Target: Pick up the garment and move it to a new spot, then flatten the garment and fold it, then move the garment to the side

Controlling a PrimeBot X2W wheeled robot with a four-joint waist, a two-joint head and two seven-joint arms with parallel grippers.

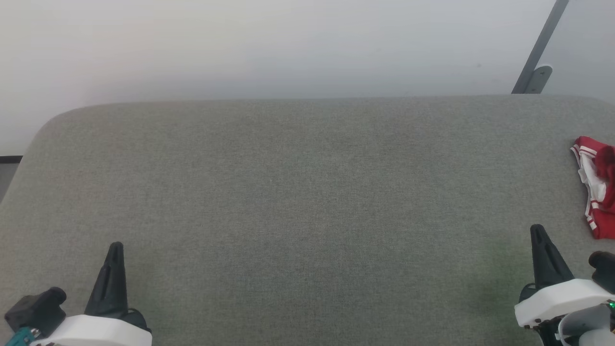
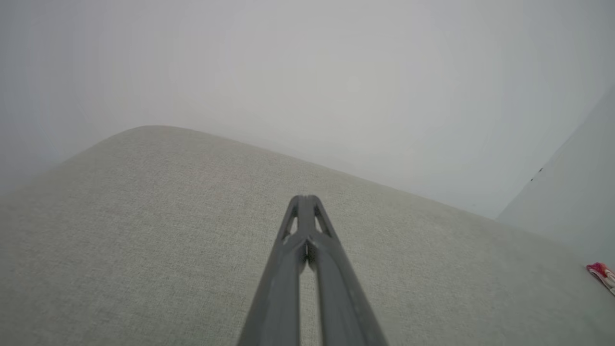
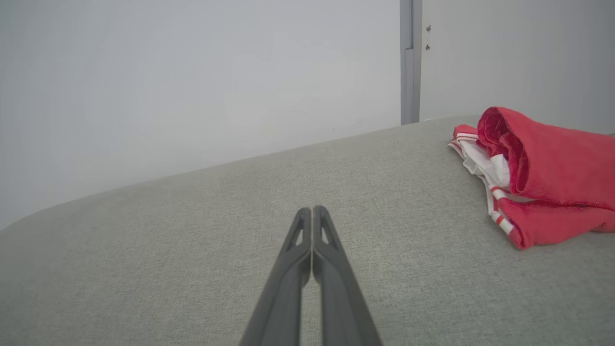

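Garment bunched at grey surface right edge; left end effector, right end effector clenched empty, pointing forward.

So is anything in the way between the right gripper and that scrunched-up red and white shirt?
Nothing visible. Just bare grey fabric surface lies between the shut right gripper and the crumpled red-and-white jersey, which sits ahead and to its right.
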